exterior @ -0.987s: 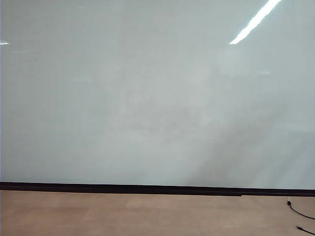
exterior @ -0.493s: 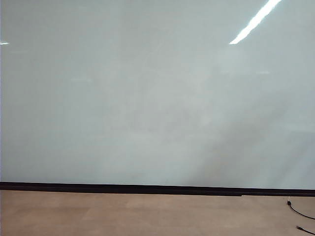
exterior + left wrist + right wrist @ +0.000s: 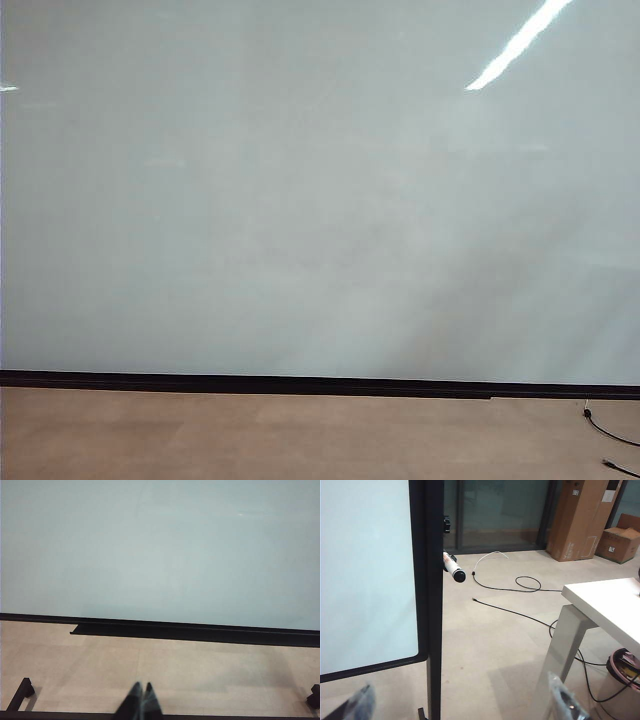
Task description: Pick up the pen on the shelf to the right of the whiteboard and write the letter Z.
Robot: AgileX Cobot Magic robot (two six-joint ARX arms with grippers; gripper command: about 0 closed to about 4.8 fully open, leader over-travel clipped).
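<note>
Whiteboard (image 3: pixel 300 200) looks unchanged from a second ago, blank as we see it. Right gripper (image 3: pixel 465 705) spread wide, well short of the pen (image 3: pixel 454 569) jutting beside the board's frame. Left gripper (image 3: pixel 141 700) pressed together, low above the floor (image 3: pixel 200 670)

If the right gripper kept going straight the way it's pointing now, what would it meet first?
Probably the black frame post at the whiteboard's edge, ahead between the open right gripper's fingers. The pen sticks out beside it. Depth is hard to judge.
</note>
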